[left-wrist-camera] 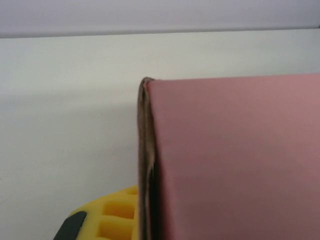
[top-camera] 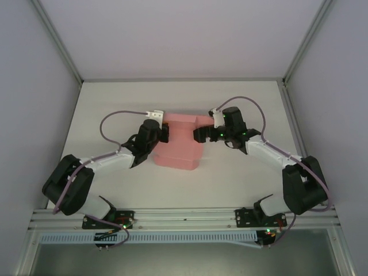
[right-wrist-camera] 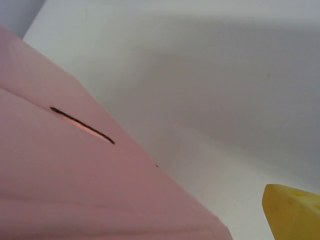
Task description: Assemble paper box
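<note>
The pink paper box lies partly folded mid-table between both arms. My left gripper is shut on its left edge. In the left wrist view the doubled card edge runs straight down beside one yellow finger, and the pink panel hides the other finger. My right gripper stands wide open at the box's upper right side. In the right wrist view the pink card with a short slit covers the left, and one yellow finger stands apart from it at bottom right.
The white table has bare room behind and to the right of the box. Grey enclosure walls with metal posts close in both sides. The arm bases sit on the rail at the near edge.
</note>
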